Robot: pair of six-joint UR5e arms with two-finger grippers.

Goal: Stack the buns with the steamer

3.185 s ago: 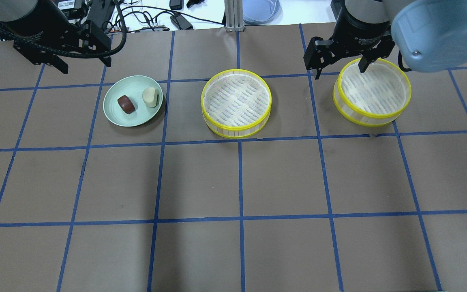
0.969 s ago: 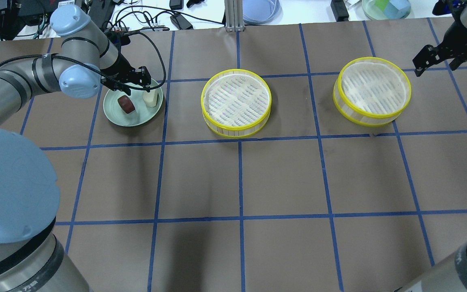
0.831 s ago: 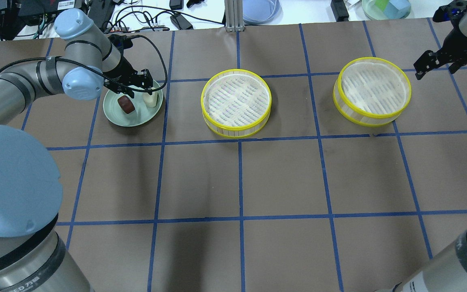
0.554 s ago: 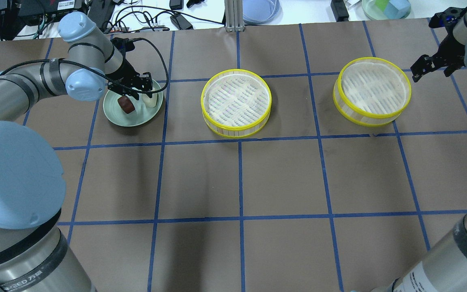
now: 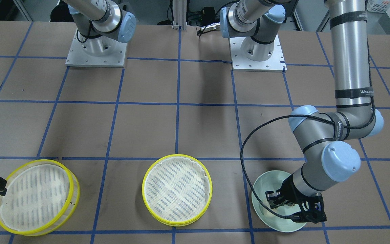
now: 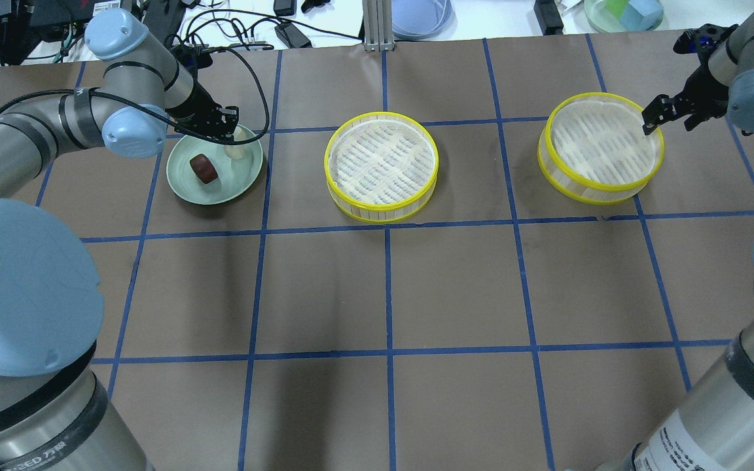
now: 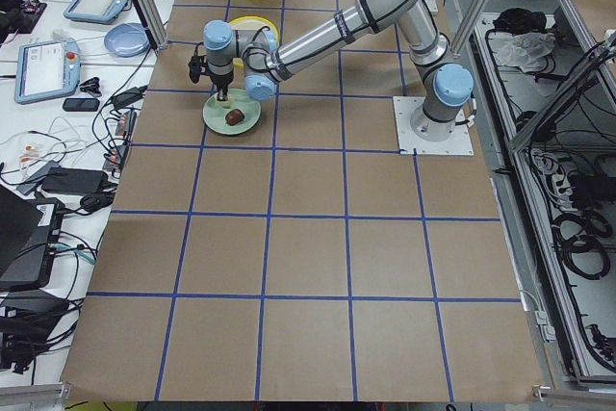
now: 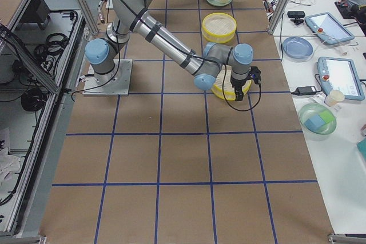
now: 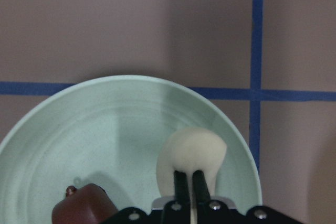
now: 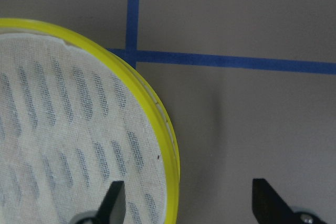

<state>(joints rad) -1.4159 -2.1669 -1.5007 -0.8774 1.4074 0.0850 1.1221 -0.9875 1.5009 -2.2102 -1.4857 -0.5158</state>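
Observation:
Two yellow-rimmed steamer trays stand on the brown table, one in the middle [image 6: 382,163] and one at the right [image 6: 603,147]. A pale green plate [image 6: 233,182] at the left holds the dark reddish-brown bun [image 6: 204,169]. My left gripper [image 6: 226,131] is over the plate's far side. In the left wrist view its fingers [image 9: 180,182] are pinched close together on the cream-white bun [image 9: 191,148], with the brown bun [image 9: 84,205] at lower left. My right gripper [image 6: 653,123] is open. In the right wrist view it [image 10: 189,203] straddles the right tray's yellow rim [image 10: 170,145].
Cables, a blue dish [image 6: 419,13] and a green bowl of blocks [image 6: 622,13] lie beyond the table's far edge. An aluminium post [image 6: 374,26] stands at the far middle. The arms' base plates [image 5: 95,47] sit on the robot's side.
My left gripper has moved towards the plate's far edge and closed on the cream-white bun, which shifted with it. My right gripper has moved in onto the right tray's rim.

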